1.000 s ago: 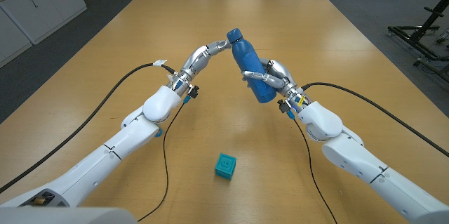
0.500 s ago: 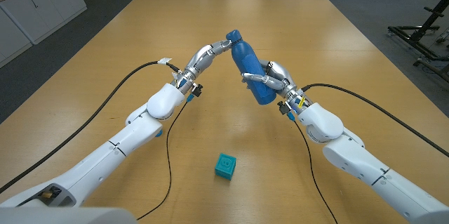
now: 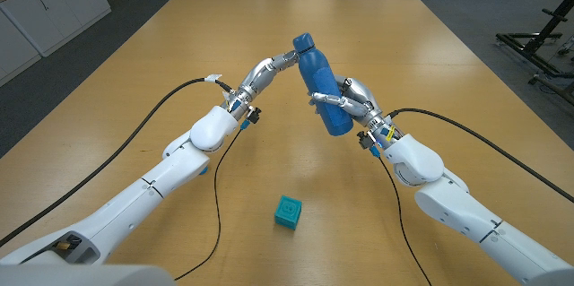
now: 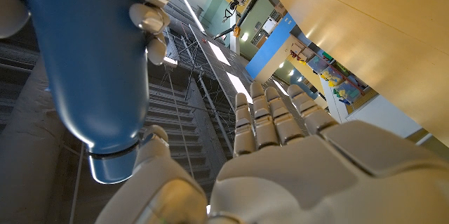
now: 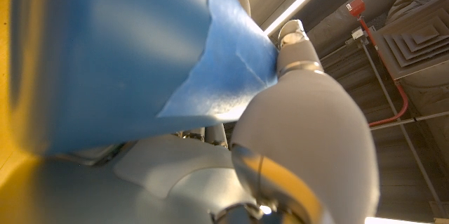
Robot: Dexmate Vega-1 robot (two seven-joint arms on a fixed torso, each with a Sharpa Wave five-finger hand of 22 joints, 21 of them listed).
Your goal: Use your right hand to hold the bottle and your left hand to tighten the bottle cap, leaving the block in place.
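Bottle (image 3: 318, 89) nudged up | right hand (image 3: 352, 99) grips it | left hand (image 3: 269, 69) fingertips on cap (image 3: 303, 43)

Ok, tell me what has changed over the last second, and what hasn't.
Very little. The left hand has shifted slightly up the picture with its arm, fingers at the cap of the blue bottle. The bottle's top has edged a touch toward the far side. The right hand still grips the tilted bottle's body above the table. The teal block has stayed where it was.
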